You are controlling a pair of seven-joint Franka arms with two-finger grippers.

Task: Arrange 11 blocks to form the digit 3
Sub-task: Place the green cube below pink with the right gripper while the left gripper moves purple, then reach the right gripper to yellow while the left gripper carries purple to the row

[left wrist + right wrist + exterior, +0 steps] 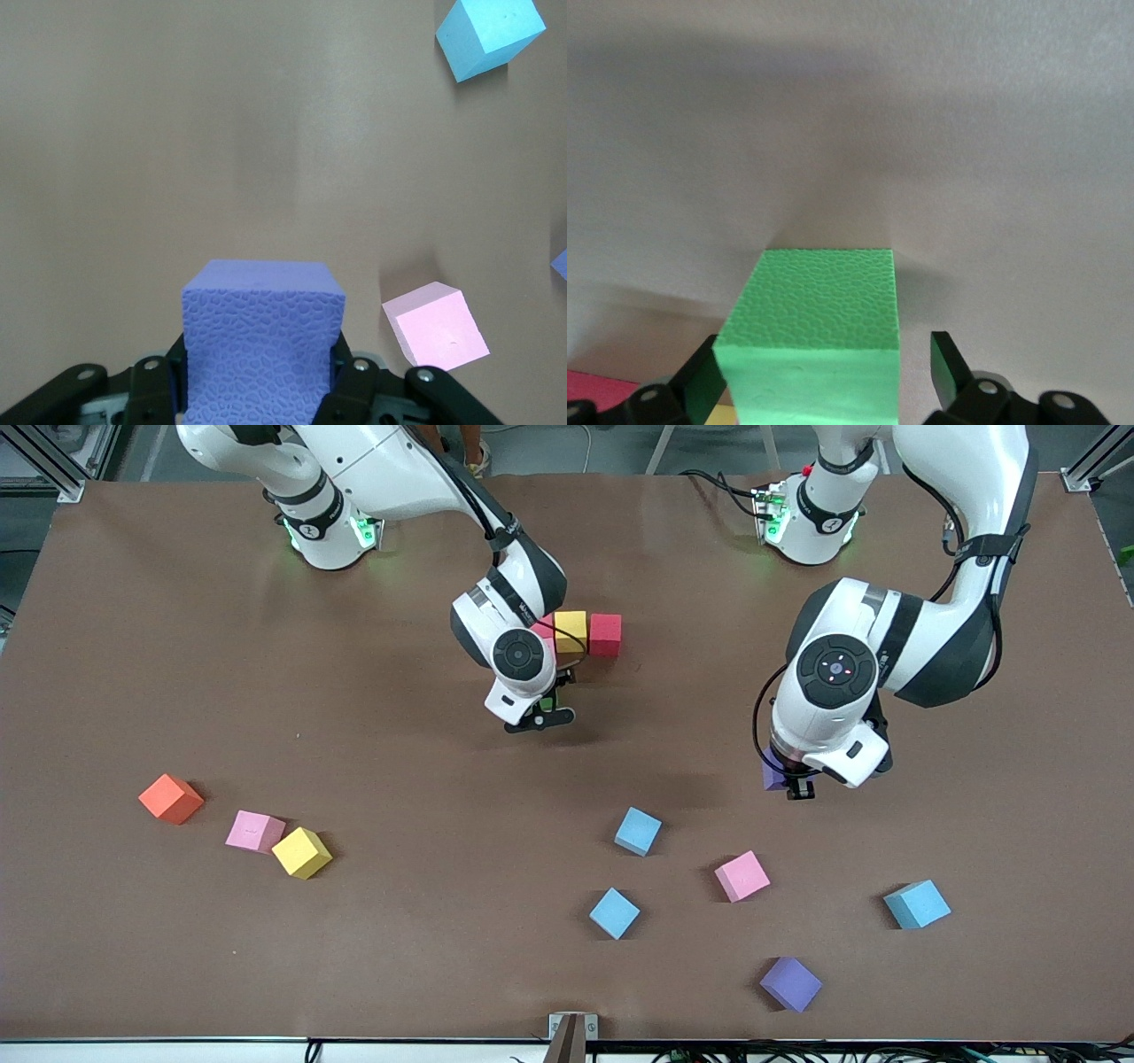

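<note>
A short row of blocks, pink, yellow and red, lies mid-table near the robots' bases. My right gripper is down just on the front-camera side of that row. It stands open around a green block that rests on the table; one finger touches the block and the other stands off it. My left gripper is shut on a purple block, held over bare table toward the left arm's end.
Loose blocks lie nearer the front camera: orange, pink and yellow toward the right arm's end; light blue, light blue, pink, light blue and purple toward the left arm's end.
</note>
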